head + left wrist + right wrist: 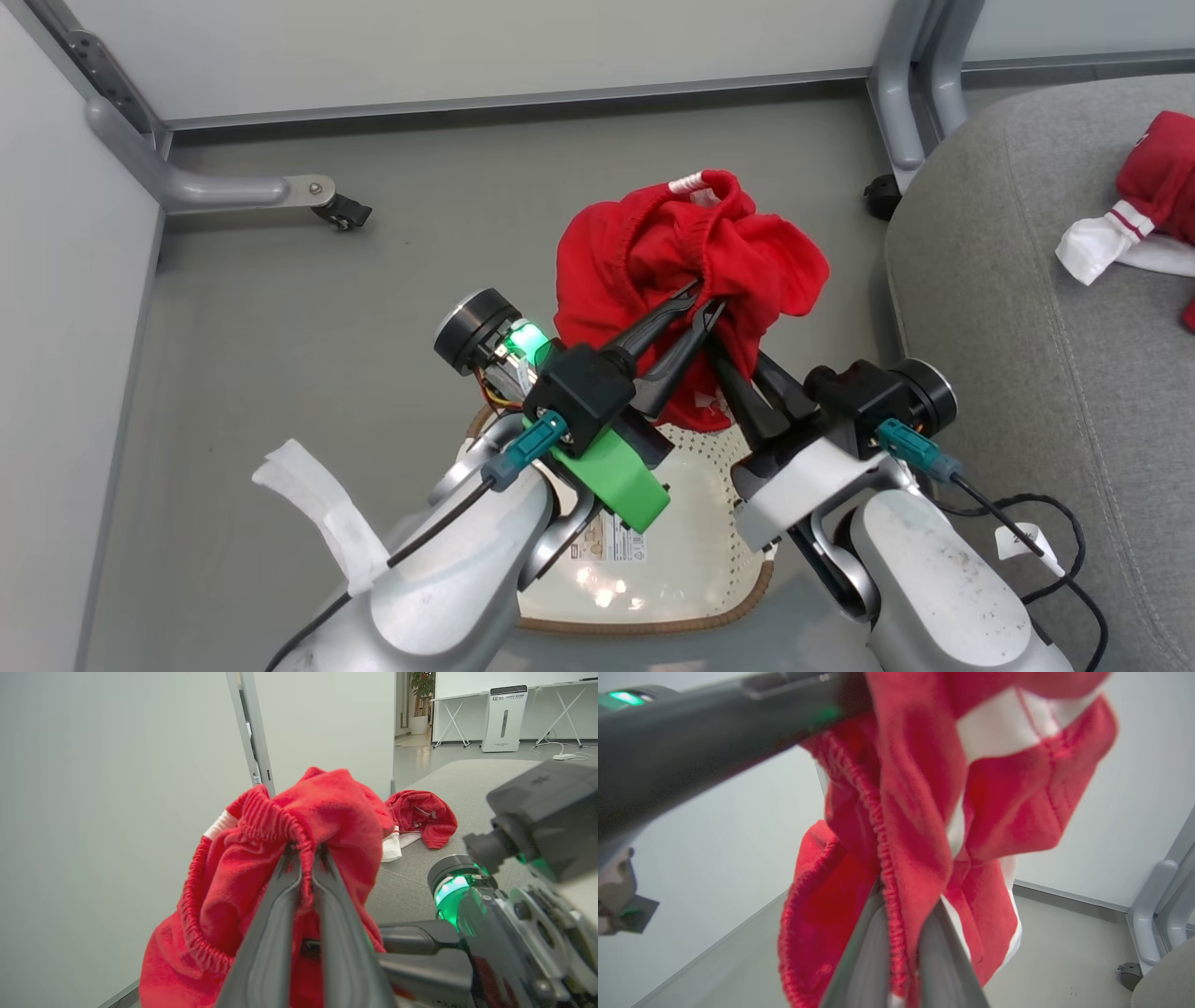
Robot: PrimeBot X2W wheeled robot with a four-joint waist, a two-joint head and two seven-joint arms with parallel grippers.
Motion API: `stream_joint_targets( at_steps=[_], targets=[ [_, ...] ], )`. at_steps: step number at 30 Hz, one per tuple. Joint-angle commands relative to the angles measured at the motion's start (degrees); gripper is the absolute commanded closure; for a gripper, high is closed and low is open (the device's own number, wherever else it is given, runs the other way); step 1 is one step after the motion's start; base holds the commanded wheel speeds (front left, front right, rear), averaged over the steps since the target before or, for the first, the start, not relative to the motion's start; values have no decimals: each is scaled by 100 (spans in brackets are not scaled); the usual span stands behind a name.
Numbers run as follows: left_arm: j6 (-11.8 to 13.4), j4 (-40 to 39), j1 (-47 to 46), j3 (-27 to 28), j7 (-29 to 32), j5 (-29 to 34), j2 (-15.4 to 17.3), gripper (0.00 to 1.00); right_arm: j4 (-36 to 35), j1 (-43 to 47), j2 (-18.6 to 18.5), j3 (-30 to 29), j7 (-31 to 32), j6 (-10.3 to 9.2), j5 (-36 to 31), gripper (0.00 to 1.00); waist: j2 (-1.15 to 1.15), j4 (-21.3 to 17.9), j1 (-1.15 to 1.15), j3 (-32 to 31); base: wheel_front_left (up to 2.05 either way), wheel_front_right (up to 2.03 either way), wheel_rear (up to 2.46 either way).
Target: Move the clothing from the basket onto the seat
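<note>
Clothing is in two places at this moment. One red garment (686, 261) hangs bunched in the air above the far end of the basket (709, 560), and both grippers hold it. The left gripper (706, 301) comes up from the lower left, and its two dark fingers are closed on the gathered elastic edge of the garment; the left wrist view shows this ribbed edge pinched between the tips of the left gripper (306, 851). The right gripper (733, 369) reaches in from the lower right, just beside the left one, and its tips go into the folds of the cloth. In the right wrist view the right gripper (903, 900) is also closed on the elastic hem, with white stripes of the garment above it. The lower end of the garment hangs near the basket, but I cannot tell if it touches it. The basket stands on the grey floor (308, 308) between the two arms, and a label sticker (611, 541) shows on its bottom. A second red garment (1153, 182) with a white cuff lies on the grey seat (1008, 373) at the right, well apart from the grippers.
</note>
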Motion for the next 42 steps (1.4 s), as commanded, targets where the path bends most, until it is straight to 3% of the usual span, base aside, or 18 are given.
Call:
stream_joint_targets(
  at_steps=[1, 8, 9, 10, 29, 42],
  targets=[
    [-16, 21, -13, 18, -18, -4, 6, 100, 6, -34, -20, -21, -13, -6, 26, 100, 0, -14, 0, -2, 0, 0, 0],
    [-22, 121, 5, -22, -11, -38, 6, 100, -40, -29, -20, -62, -13, -6, 44, 100, 0, -30, 0, -5, 0, 0, 0],
    [-23, 126, -6, -23, -11, -43, 5, 84, -46, -28, -19, -67, -13, -6, 49, 100, 0, -29, 0, -4, 0, 0, 0],
    [-23, 129, -16, -14, -11, -38, 2, 2, -58, -26, -20, -77, -13, -6, 55, 100, 0, -28, 0, -2, 0, 0, 0],
    [-28, 89, 89, 76, -11, 132, 41, 0, -111, 35, -21, -477, -13, -6, -24, 100, 0, -171, 0, 42, 0, 0, 0],
    [-30, 79, 97, -4, -11, 235, 188, 0, -334, 222, -19, -985, -14, -6, -200, 100, 0, -999, 0, 152, 0, 0, 0]
  ],
)
